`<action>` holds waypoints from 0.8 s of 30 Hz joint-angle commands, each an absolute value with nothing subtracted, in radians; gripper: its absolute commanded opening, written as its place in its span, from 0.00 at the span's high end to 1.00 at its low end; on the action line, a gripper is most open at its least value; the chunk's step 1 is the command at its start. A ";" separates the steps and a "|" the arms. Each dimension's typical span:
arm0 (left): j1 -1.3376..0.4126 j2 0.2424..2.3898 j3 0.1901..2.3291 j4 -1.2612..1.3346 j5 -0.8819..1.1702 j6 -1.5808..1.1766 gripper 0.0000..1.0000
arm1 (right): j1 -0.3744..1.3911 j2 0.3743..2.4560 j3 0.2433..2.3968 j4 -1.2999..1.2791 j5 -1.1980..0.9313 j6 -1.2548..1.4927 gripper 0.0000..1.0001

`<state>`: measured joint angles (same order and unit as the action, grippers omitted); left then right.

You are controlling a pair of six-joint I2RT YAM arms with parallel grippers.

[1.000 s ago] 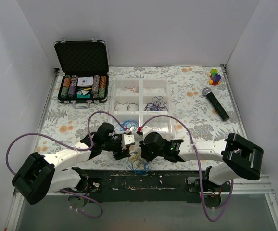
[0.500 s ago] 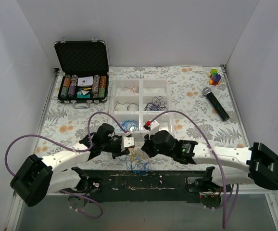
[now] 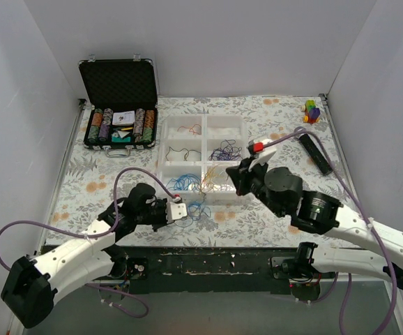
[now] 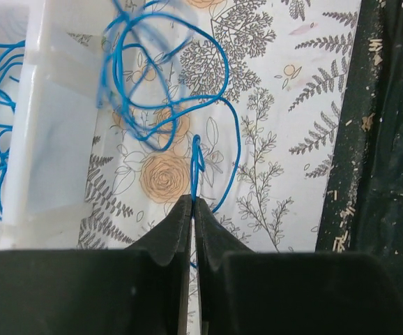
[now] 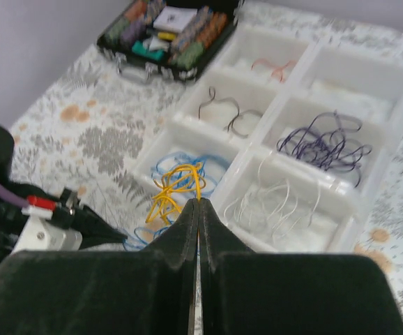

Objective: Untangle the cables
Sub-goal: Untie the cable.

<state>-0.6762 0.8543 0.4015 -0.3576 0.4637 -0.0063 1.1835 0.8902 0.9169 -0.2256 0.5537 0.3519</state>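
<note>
a white plastic tray with six boxes is set in the middle of a table cloth with flowers. sorted wires are laid in the boxes by colour: reddish and black ones on the left, dark purple ones in the middle right box, blue ones in the near left box and white ones in the near right box. a black case with rows of round chips is opened at the far left. a black microphone and a small toy of coloured blocks are laid at the far right, well apart from the claws. the top of the microphone is crossed by a purple cord.

the left arm is stretched low along the near edge. the left claw is held just above the cloth, in front of the tray. its fingers are pressed together on a thin blue wire, and the wire's loose loops are spread on the cloth beside the tray wall.

the right arm is reached forward and to the left. the right claw is held up over the near boxes. it is squeezed tight on a bunch of thin yellow wires, which is hung down over the near boxes of the tray.
</note>
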 commanded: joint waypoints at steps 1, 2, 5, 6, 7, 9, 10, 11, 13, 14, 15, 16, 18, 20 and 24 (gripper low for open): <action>-0.673 0.778 0.407 -0.455 0.394 0.035 1.00 | 1.175 0.865 1.113 -0.273 0.686 0.210 0.99; -0.673 0.766 0.405 -0.466 0.384 0.035 1.00 | 1.174 0.870 1.153 -0.287 0.696 0.189 0.99; -0.673 0.743 0.408 -0.498 0.353 0.051 1.00 | 1.173 0.877 1.264 -0.307 0.729 0.131 0.99; -0.672 0.735 0.410 -0.509 0.336 0.060 1.00 | 1.175 0.879 1.293 -0.310 0.742 0.111 0.99; -0.675 0.724 0.408 -0.518 0.318 0.064 1.00 | 1.174 0.879 1.316 -0.313 0.761 0.092 0.99; -0.675 0.701 0.402 -0.546 0.292 0.099 1.00 | 1.173 0.881 1.374 -0.317 0.791 0.060 0.99; -0.675 0.689 0.397 -0.563 0.278 0.122 1.00 | 1.175 0.884 1.394 -0.319 0.799 0.046 0.99; -0.675 0.675 0.388 -0.569 0.256 0.138 1.00 | 1.174 0.885 1.419 -0.325 0.805 0.034 0.99; -0.673 0.649 0.373 -0.581 0.218 0.164 1.00 | 1.173 0.890 1.460 -0.340 0.815 0.022 0.99; -0.673 0.640 0.367 -0.592 0.206 0.182 1.00 | 1.173 0.891 1.477 -0.347 0.813 0.018 0.99; -0.675 0.631 0.364 -0.601 0.203 0.190 1.00 | 1.173 0.893 1.488 -0.353 0.805 0.017 0.99; -0.672 0.621 0.362 -0.601 0.201 0.184 1.00 | 1.175 0.897 1.499 -0.356 0.799 0.017 0.99; -0.675 0.601 0.367 -0.594 0.201 0.172 1.00 | 1.175 0.910 1.519 -0.376 0.793 0.026 0.99; -0.672 0.589 0.371 -0.583 0.190 0.163 1.00 | 1.173 0.922 1.535 -0.393 0.802 0.025 0.99; -0.673 0.584 0.353 -0.607 0.128 0.196 1.00 | 1.175 0.919 1.586 -0.400 0.847 0.005 0.99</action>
